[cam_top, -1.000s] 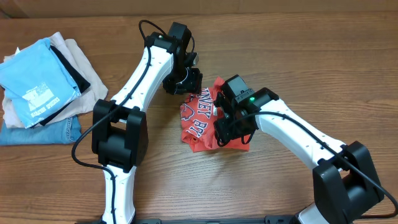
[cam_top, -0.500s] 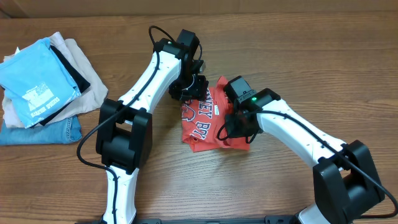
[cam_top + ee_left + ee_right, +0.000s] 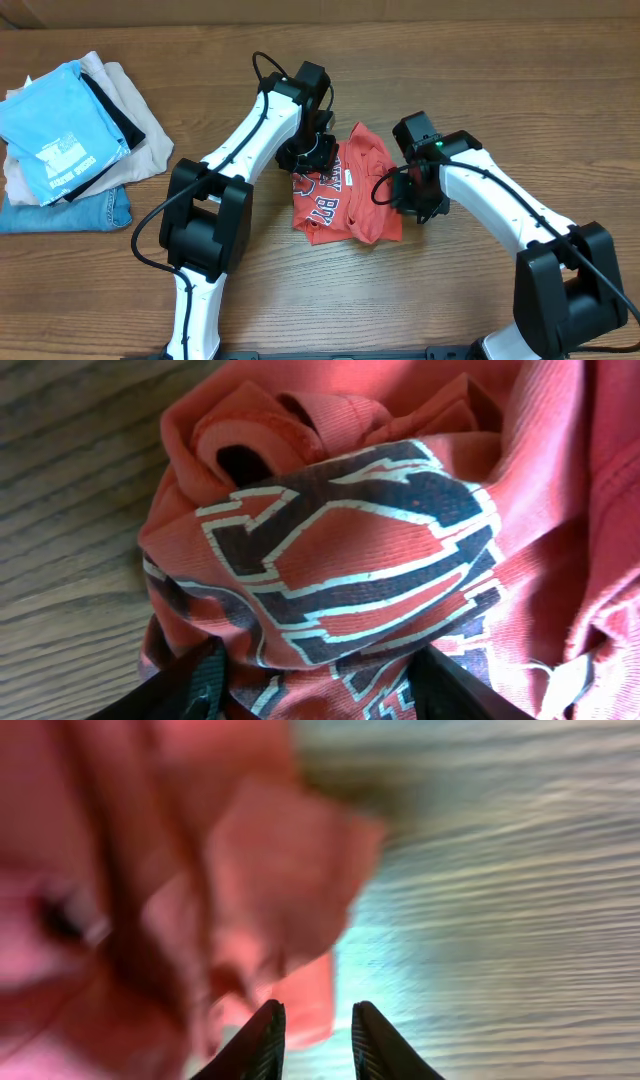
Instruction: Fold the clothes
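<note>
The clothes, a red T-shirt with white-and-dark lettering, lie bunched on the wooden table between the two arms. My left gripper hangs over the shirt's upper left part. In the left wrist view its jaws stand wide apart, one finger either side of a bulging fold of the lettered cloth, and the gripper is open. My right gripper is at the shirt's right edge. In the blurred right wrist view its gripper shows a narrow gap with bare table in it, and a shirt corner lies just left of the fingers.
A pile of folded garments sits at the far left: a light blue shirt on top, beige cloth under it and denim at the bottom. Wooden table stretches around the arms.
My left gripper has moved slightly down in the overhead view, still at the shirt's upper left. My right gripper has gone from the shirt's middle out to its right edge, closing partway, and the shirt lies spread wider to the right.
</note>
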`<control>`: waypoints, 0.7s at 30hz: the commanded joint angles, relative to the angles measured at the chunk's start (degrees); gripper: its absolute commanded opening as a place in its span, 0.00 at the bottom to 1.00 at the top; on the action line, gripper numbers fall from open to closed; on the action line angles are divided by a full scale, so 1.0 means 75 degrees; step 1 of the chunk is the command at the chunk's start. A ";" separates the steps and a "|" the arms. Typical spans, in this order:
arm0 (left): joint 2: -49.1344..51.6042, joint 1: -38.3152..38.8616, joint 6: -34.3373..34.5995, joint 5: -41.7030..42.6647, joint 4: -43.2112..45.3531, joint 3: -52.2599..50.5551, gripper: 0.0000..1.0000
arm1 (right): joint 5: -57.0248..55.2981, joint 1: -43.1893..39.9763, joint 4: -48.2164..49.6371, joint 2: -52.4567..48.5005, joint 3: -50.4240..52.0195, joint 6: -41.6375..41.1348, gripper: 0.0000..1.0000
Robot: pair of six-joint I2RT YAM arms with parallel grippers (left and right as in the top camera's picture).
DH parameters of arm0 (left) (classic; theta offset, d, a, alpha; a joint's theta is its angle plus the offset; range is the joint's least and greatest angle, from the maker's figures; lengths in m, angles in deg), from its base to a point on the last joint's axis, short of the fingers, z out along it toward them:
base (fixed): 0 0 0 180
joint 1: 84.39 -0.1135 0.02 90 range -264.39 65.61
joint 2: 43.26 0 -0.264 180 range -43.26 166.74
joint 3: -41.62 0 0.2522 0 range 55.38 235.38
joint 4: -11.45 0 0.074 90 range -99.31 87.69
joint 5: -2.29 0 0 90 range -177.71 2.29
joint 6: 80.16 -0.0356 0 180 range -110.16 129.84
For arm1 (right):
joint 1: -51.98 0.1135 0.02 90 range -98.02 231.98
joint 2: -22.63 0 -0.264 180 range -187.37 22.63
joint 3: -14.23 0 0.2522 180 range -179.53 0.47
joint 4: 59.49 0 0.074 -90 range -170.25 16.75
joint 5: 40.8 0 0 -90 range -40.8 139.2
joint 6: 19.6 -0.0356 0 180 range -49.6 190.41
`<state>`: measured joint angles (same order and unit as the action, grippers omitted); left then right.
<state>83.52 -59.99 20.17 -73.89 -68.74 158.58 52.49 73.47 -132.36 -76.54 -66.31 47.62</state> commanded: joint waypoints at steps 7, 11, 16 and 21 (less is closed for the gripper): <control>0.0032 0.0050 -0.0119 -0.0119 0.0067 -0.0082 0.63 | 0.1498 0.0956 -0.0003 0.1145 -0.0382 0.1664 0.41; 0.0032 0.0052 -0.0119 -0.0119 0.0087 -0.0082 0.63 | 0.1457 0.1285 -0.0015 0.1113 -0.0160 0.1766 0.41; 0.0032 0.0050 -0.0119 -0.0119 0.0096 -0.0082 0.63 | 0.1247 0.1769 0.0096 0.1105 0.0006 0.1848 0.43; 0.0032 0.0052 -0.0119 -0.0117 0.0093 -0.0082 0.63 | 0.1052 0.1958 0.0560 0.1105 0.0382 0.1851 0.50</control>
<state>83.52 -59.99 20.15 -74.09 -68.24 158.58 61.80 87.46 -130.04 -68.30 -65.70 60.73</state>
